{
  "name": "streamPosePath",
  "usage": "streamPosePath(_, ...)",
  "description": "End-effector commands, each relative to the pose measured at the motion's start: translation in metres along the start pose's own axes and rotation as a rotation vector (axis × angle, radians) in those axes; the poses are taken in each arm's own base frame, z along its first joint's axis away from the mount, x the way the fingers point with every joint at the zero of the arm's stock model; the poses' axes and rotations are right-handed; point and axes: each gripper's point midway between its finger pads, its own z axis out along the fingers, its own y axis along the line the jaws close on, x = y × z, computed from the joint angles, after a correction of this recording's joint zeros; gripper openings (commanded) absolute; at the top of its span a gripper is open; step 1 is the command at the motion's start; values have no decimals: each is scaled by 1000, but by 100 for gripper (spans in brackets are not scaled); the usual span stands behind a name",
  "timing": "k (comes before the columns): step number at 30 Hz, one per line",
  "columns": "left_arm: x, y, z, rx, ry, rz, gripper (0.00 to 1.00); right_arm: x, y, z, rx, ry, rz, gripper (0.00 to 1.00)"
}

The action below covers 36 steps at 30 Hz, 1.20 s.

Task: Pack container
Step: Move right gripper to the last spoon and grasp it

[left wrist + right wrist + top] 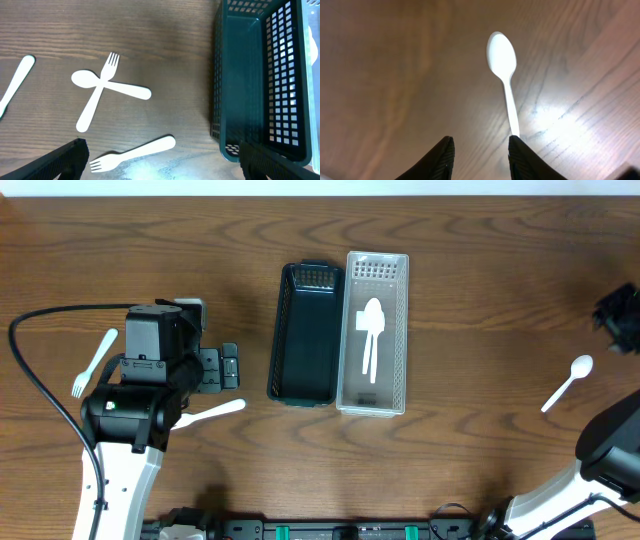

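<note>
Over by the left edge of the desk you have a white fork [92, 365] lying at a slant. Your left claw [162, 150] hangs above the desk, spread wide and holding nothing. Under it, the left wrist view shows a crossed fork [98, 97] lying over a small spoon [114, 86], and a second fork [132, 151] sits nearer the front edge, tines pointing left. At mid-desk the dark basket [305, 332] stands empty. Touching its right side is the pale basket [397, 330], with white cutlery [371, 340] lying lengthwise inside; one piece is clearly a spoon. Further right, well apart from both baskets, a lone spoon [568, 382] lies at a slant near the right edge. Your right claw [479, 150] hovers over it, fingers parted and empty, with the end of the spoon's handle just by one fingertip [520, 150].
</note>
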Motion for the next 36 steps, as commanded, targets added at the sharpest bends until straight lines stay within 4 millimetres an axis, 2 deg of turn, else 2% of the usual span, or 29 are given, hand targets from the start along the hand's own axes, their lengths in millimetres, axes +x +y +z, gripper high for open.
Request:
streamPosePath(1, -6, 0, -6, 2, -20, 11, 98, 15, -12, 35, 14, 61, -12, 38)
streamPosePath(7, -6, 0, -6, 2, -20, 11, 98, 25, -18, 83, 6, 46, -63, 48)
streamPosePath(12, -6, 0, -6, 2, -20, 11, 98, 33, -24, 105, 10, 37, -67, 50)
streamPosePath(19, -6, 0, -6, 2, -20, 11, 98, 30, -23, 117, 1, -5, -143, 61)
streamPosePath(25, -6, 0, -6, 2, -20, 10, 98, 28, -28, 121, 0, -12, -140, 68)
streamPosePath(36, -6, 0, -6, 2, -20, 10, 98, 27, -34, 131, 19, -2, -128, 69)
